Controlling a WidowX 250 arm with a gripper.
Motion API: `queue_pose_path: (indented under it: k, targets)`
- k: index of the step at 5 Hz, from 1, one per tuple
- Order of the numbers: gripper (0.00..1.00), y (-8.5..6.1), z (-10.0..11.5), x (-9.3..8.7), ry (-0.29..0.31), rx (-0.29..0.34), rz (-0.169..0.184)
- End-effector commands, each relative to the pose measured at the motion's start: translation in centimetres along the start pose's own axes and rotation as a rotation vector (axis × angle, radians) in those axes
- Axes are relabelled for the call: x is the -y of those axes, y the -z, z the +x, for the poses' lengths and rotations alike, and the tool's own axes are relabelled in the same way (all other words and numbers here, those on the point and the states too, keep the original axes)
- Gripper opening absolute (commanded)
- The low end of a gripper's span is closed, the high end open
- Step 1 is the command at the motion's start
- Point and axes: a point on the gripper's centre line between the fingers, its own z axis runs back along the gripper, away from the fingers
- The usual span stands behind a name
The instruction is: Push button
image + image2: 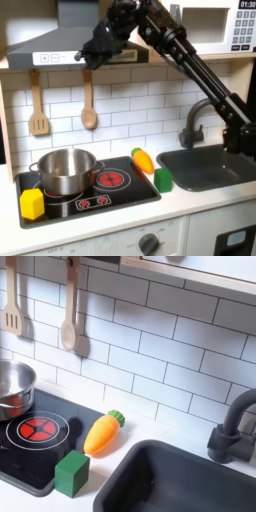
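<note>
Black jointed arm (pixel 185 55) (seemingly matte)

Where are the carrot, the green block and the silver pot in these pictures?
carrot (pixel 101 434), second exterior view, middle of its orange body.
green block (pixel 71 473), second exterior view, its front face.
silver pot (pixel 66 172), first exterior view, its side wall.

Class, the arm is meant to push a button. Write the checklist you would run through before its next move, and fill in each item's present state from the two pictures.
1. Gripper located: ok, raised at the range hood in the first exterior view.
2. Gripper open or shut: cannot tell, too dark and blurred.
3. Target button identified: cannot tell; marks on the hood panel are blurred.
4. Contact with hood panel: cannot tell.
5. Pot out of the arm's path: ok, down on the stove.
6. Carrot and green block out of the way: ok, on the counter.
</note>
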Motion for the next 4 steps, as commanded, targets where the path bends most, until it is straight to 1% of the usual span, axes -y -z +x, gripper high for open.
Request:
queue_pose_path:
  k: [1, 2, 3, 4]
  targets:
    - [0.0, 0.59, 0.63, 0.3, 0.019, 0.0, 0.003]
    - [0.0, 0.79, 0.68, 0.1, 0.027, -0.003, 0.008]
    - [0.0, 0.92, 0.61, 0.2, 0.031, -0.007, 0.005]
    - [0.0, 0.45, 0.64, 0.21, 0.037, 0.013, 0.023]
